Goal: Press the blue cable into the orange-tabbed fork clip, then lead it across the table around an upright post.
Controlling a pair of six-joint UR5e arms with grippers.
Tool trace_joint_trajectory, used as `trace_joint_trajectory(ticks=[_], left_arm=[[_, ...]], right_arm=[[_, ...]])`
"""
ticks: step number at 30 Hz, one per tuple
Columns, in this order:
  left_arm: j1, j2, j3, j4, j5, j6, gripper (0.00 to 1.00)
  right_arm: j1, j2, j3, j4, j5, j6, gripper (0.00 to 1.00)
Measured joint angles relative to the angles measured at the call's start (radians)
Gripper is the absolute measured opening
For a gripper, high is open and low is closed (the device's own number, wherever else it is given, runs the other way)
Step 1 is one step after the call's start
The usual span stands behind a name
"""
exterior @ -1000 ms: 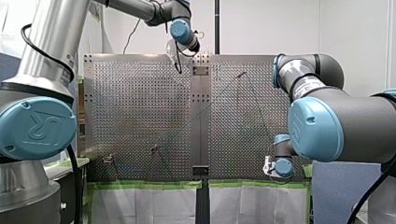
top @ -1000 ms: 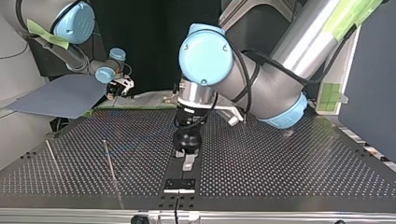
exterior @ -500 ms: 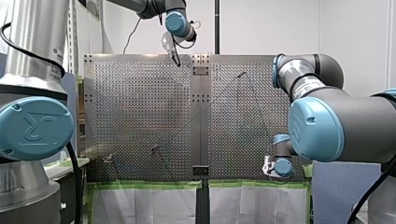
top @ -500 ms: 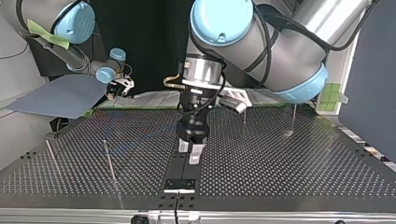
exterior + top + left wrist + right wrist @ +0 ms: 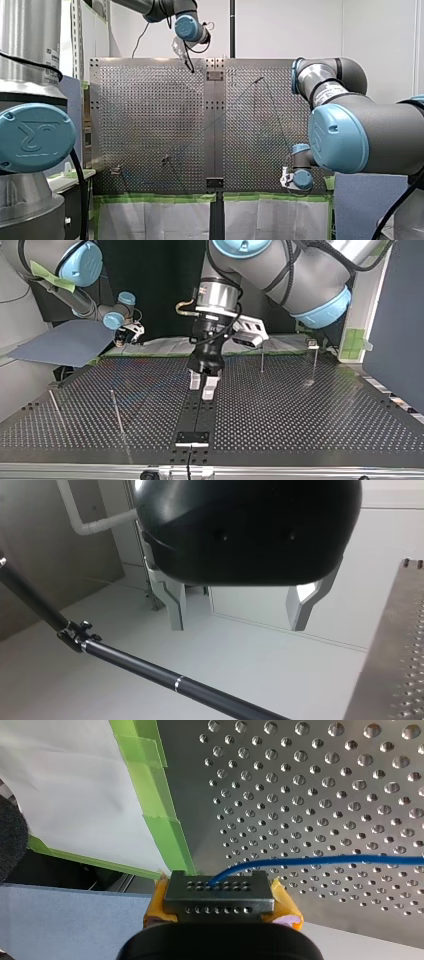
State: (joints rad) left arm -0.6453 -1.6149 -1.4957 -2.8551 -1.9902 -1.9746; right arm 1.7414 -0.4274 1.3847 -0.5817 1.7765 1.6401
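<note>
As cable spans table, cap reads UR.

- Two arms: my left arm, my right arm.
- Two grippers: left gripper, right gripper; two metal fingers show on the left one.
- One blue cable.
- Four thin upright posts, two on either side of the centre strip.
- One perforated surface.

Above table, cable in right pincer
</note>
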Motion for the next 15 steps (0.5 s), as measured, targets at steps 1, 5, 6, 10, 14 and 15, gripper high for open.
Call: trace_joint_trajectory(ticks=[1, 5, 6, 10, 14, 15], left_arm=[[-0.002, 0.0, -0.008, 0.008, -0.001, -0.003, 0.99], [-0.008, 0.0, -0.044, 0.043, -0.003, -0.01, 0.99], [-0.01, -0.001, -0.052, 0.052, -0.003, -0.011, 0.99], [-0.014, -0.001, -0.087, 0.086, -0.003, -0.012, 0.99], [-0.019, -0.001, -0.121, 0.12, -0.008, -0.012, 0.99], [-0.02, -0.001, -0.128, 0.128, -0.012, -0.012, 0.99]], right_arm=[[0.0, 0.0, 0.0, 0.0, 0.0, 0.0, 0.0], [0.001, 0.0, -0.001, 0.001, 0.0, -0.006, 0.0], [0.002, 0.0, -0.001, 0.002, 0.0, -0.007, 0.0], [0.003, 0.0, -0.001, 0.005, 0.0, -0.01, 0.0], [0.003, 0.0, -0.002, 0.006, 0.0, -0.01, 0.0], [0.003, 0.0, -0.002, 0.006, 0.0, -0.011, 0.0]])
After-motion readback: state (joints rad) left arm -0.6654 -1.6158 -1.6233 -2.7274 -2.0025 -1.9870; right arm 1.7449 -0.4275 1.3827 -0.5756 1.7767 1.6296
